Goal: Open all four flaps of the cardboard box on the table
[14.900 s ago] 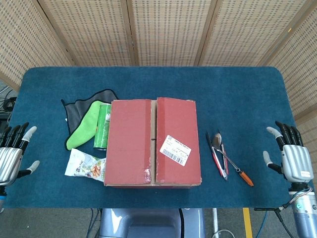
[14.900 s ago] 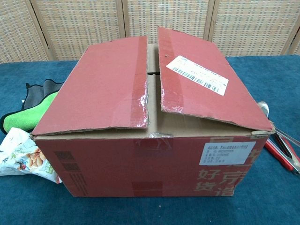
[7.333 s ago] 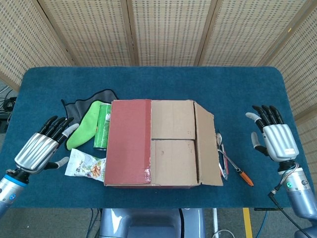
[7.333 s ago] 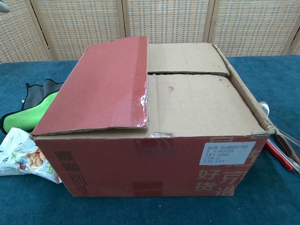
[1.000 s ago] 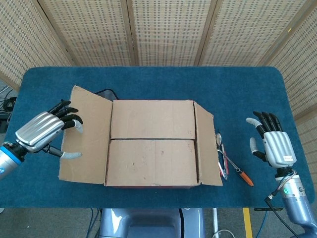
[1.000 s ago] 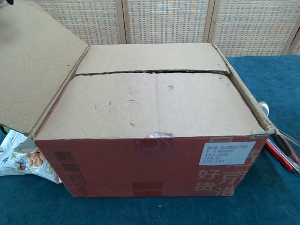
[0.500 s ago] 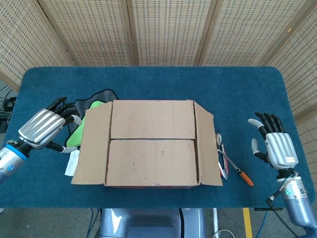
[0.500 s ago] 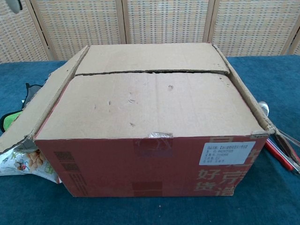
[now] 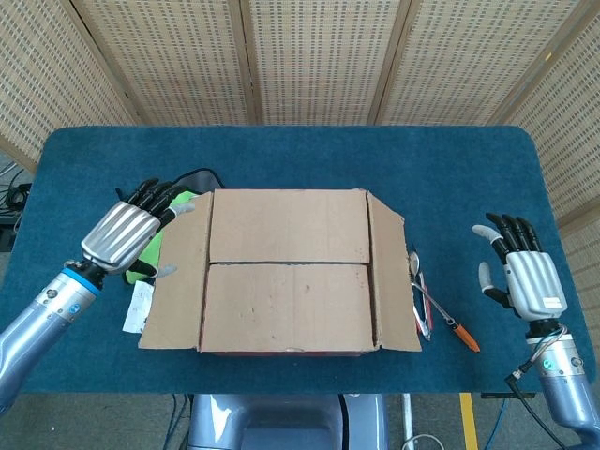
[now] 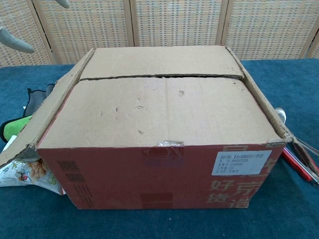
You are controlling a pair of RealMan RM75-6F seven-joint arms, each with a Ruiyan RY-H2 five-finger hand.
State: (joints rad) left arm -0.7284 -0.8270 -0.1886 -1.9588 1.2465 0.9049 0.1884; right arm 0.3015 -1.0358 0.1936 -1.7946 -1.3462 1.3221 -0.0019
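Observation:
The cardboard box (image 9: pixel 291 272) stands at the table's middle front, red-sided in the chest view (image 10: pixel 164 174). Its left outer flap (image 9: pixel 176 277) hangs out and down to the left (image 10: pixel 42 122). The right outer flap (image 9: pixel 394 277) slopes down to the right (image 10: pixel 264 112). The two inner flaps, far (image 9: pixel 286 225) and near (image 9: pixel 286 307), lie flat and closed, meeting at a seam. My left hand (image 9: pixel 129 234) is beside the left flap's outer edge with fingers spread, holding nothing; contact with the flap is unclear. My right hand (image 9: pixel 525 279) is open, well right of the box.
Left of the box, partly under the flap, lie a snack bag (image 10: pixel 20 172), a green cloth (image 10: pixel 10 127) and a black cloth (image 9: pixel 200 176). Right of the box lie red tongs (image 9: pixel 417 300) and a spoon with an orange handle (image 9: pixel 461 332). Wicker screens stand behind the table.
The left flap dropped from its raised, spread position to hang down. My left hand then moved right and forward to the flap's edge. The right hand barely moved.

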